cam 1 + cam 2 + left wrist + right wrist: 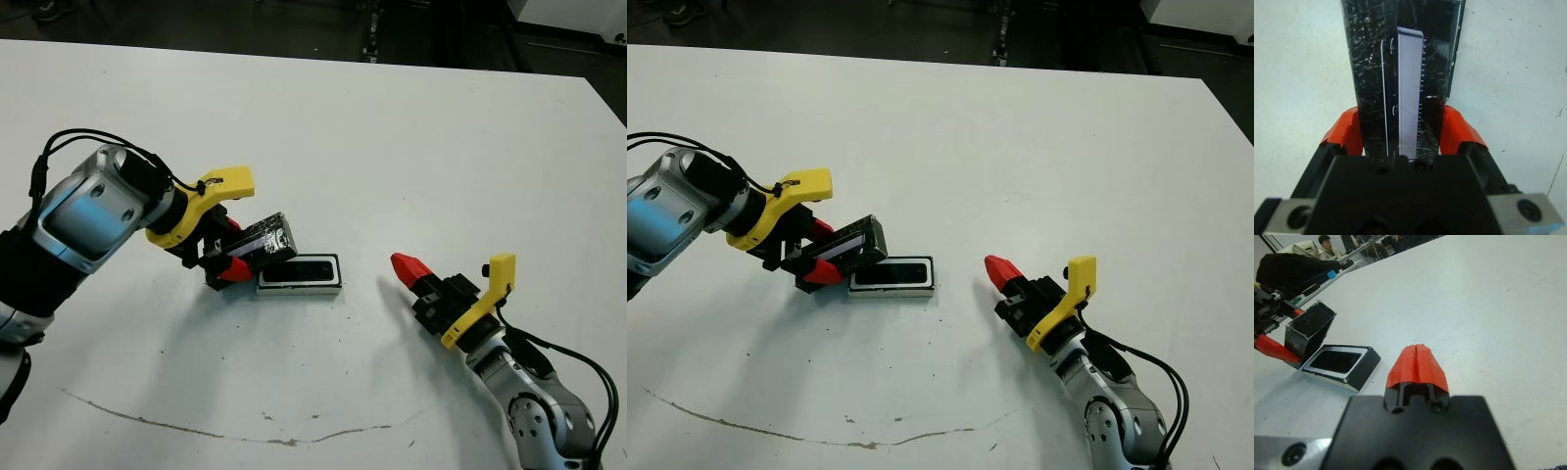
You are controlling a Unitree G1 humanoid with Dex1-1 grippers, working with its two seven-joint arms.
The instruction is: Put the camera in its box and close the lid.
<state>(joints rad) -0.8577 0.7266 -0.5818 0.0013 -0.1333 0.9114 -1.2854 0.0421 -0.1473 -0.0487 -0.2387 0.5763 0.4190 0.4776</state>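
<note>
Two red fingers [1347,134] pinch lid [1400,73]; visible overhead.

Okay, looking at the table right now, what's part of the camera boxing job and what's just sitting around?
Part of the job:
- box, on the table
- camera, lying in the box
- lid, held tilted beside the box by the left gripper

Just about:
- right gripper, shut and empty, apart from the box
- a long scuff line on the table
</note>
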